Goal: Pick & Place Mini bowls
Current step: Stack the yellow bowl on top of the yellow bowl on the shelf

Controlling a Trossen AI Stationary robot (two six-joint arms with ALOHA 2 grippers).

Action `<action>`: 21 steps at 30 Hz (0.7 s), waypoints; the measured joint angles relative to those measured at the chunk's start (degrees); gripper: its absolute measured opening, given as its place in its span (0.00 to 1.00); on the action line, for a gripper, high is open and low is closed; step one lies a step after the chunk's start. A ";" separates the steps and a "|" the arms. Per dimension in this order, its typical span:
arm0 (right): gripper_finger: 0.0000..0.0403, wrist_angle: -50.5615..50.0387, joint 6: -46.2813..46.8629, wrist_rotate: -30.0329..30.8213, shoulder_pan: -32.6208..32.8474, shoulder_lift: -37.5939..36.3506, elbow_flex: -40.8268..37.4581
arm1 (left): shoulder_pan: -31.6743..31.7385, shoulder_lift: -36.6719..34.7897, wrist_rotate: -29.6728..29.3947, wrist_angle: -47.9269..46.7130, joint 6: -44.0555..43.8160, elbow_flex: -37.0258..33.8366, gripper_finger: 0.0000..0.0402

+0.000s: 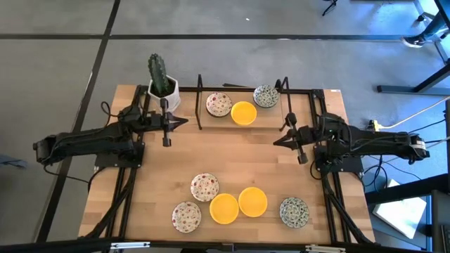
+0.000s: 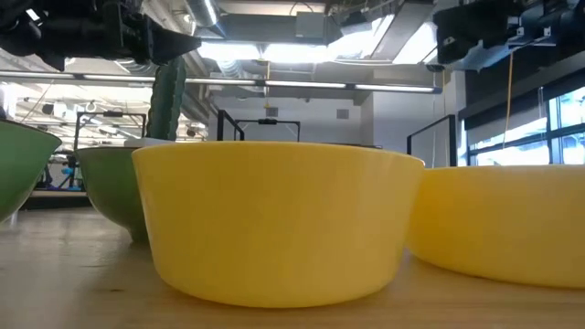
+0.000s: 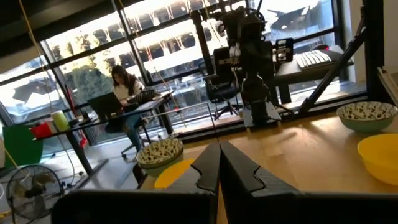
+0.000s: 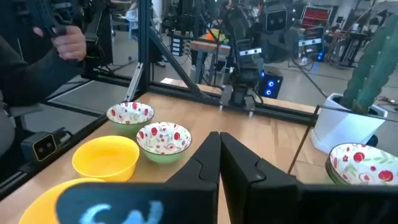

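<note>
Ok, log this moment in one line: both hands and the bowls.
left hand shut, empty, by cactus pot | right hand shut, empty | three mini bowls at back | five at front

grey floor (image 1: 211, 63) with dark seams surrounds the surface; bright windows (image 3: 155, 50), a far desk (image 3: 140, 106), ceiling ducts (image 2: 274, 68).

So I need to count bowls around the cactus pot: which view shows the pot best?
The high view: the white cactus pot sits whole at the table's far left corner. The right wrist view shows it partly cut off; the low view shows only the cactus behind bowls.
</note>
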 joint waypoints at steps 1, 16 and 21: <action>0.02 0.03 -0.01 0.10 0.07 -0.37 0.00 | 0.00 0.04 -0.01 1.39 -0.43 -0.04 0.01; 0.02 2.62 6.95 -8.44 0.94 -0.08 1.31 | 0.00 6.64 -0.11 10.96 -1.80 -0.01 0.01; 0.02 -11.20 9.27 -4.86 8.60 4.33 10.50 | 0.00 8.69 -0.11 5.12 -1.43 -0.01 0.01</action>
